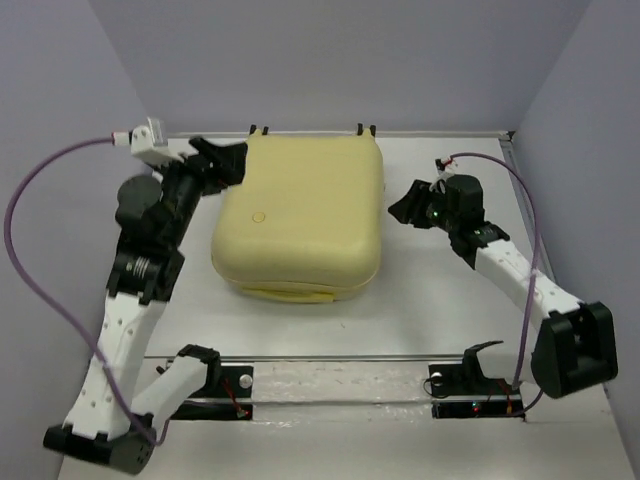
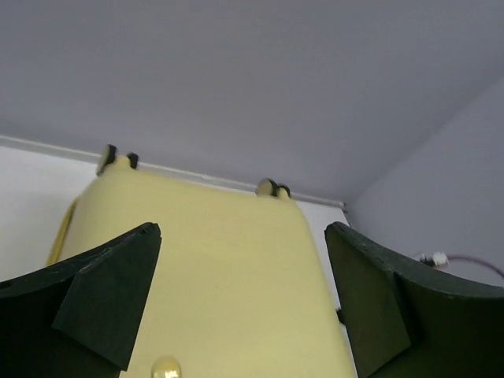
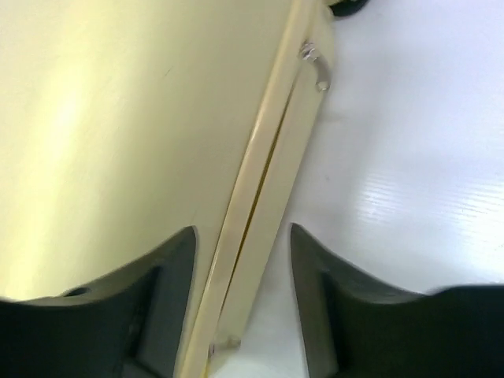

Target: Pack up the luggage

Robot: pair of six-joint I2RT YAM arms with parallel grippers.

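The luggage point(image 1: 300, 215), a pale-yellow hard-shell suitcase, lies closed and flat in the middle of the table, its wheels point(image 1: 365, 128) toward the back wall. My left gripper point(image 1: 232, 160) is open and empty at its back-left corner. In the left wrist view the lid point(image 2: 213, 268) fills the space between my spread fingers point(image 2: 110, 291). My right gripper point(image 1: 400, 208) is open at the suitcase's right side. In the right wrist view its jaws straddle the side seam point(image 3: 264, 181), one over the lid point(image 3: 118, 118), one over the table. A small zipper pull point(image 3: 319, 75) shows on the seam.
The white table point(image 1: 450, 300) is walled at the back and both sides. A metal rail with two black mounts point(image 1: 340, 380) runs along the near edge. Purple cables point(image 1: 30, 200) loop from both arms.
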